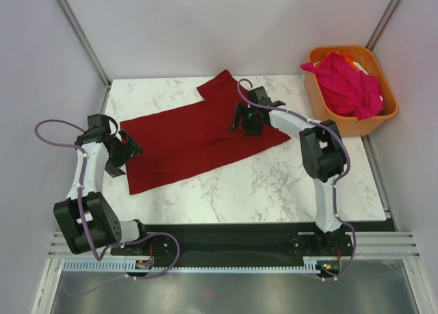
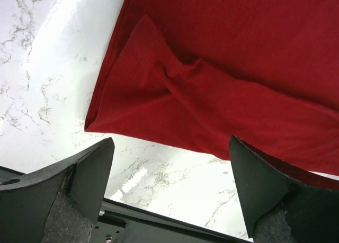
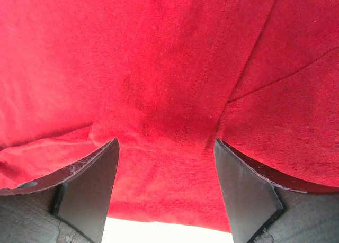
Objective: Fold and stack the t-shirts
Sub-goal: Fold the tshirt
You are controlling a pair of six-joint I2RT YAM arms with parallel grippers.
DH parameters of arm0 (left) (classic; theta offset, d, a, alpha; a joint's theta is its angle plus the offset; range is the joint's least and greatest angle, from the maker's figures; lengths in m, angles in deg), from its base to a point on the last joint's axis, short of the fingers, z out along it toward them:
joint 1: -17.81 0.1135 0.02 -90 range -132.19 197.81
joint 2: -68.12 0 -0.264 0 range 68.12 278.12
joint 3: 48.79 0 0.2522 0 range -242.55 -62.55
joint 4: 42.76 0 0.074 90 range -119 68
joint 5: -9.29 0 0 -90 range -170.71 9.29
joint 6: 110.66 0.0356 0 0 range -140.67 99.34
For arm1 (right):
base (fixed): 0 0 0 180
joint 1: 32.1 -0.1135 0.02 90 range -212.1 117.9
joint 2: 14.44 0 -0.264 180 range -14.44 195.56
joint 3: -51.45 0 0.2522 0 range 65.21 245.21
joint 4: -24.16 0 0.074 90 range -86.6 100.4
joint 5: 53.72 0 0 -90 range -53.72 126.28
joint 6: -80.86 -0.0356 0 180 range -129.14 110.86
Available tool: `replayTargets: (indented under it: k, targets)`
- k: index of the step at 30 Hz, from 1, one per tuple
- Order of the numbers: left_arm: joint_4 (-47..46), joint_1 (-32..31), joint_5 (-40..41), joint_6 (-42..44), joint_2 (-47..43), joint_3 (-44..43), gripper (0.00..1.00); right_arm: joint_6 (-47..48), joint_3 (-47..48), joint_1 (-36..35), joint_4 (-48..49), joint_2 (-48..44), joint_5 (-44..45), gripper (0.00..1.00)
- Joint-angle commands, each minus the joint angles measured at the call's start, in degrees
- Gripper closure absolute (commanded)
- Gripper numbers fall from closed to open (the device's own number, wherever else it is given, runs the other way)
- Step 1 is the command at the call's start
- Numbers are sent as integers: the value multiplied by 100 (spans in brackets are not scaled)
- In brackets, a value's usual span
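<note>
The dark crimson t-shirt (image 1: 198, 136) lies spread across the marble table, one sleeve pointing to the far edge. My left gripper (image 1: 125, 152) is open at the shirt's left edge; in the left wrist view (image 2: 170, 171) its fingers (image 2: 95, 169) stand apart just off the cloth's hem (image 2: 159, 110). My right gripper (image 1: 248, 120) is open over the shirt's right part; in the right wrist view (image 3: 165, 185) the red cloth (image 3: 169, 84) fills the frame between the fingers (image 3: 246, 190). The magenta pink t-shirt (image 1: 349, 87) lies bunched in the tub.
The orange plastic tub (image 1: 345, 124) stands off the table's far right corner. Bare marble table (image 1: 274, 184) lies in front of the shirt. White walls close in on both sides. The table's near edge shows in the left wrist view (image 2: 159, 219).
</note>
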Motion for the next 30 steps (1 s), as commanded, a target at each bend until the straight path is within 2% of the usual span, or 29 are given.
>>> replayTargets:
  k: [1,7,11,14,18,22,26,28,30]
  targets:
    - [-135,-43,118,209,-51,10,4,-151,-34,-7,175,138,33,21]
    - [-135,-69,171,200,-69,19,4,-169,-78,-16,210,208,42,24]
    - [-126,-113,206,200,-69,27,4,-195,1,-34,263,314,-46,42]
    - [-126,-148,250,192,-78,27,4,-231,45,-51,263,270,-37,63]
    - [-126,-184,276,183,-69,45,5,-257,185,-69,263,139,-28,75]
    - [-126,-192,276,183,-69,36,5,-318,493,-148,263,138,-99,81]
    - [-135,-201,285,174,-60,45,5,-284,1274,-297,342,612,-204,89]
    - [-135,-201,285,174,-60,45,5,-204,1836,-376,665,1041,-431,89]
    - [-135,-201,285,174,-51,36,5,-213,2336,-403,973,1367,-852,79]
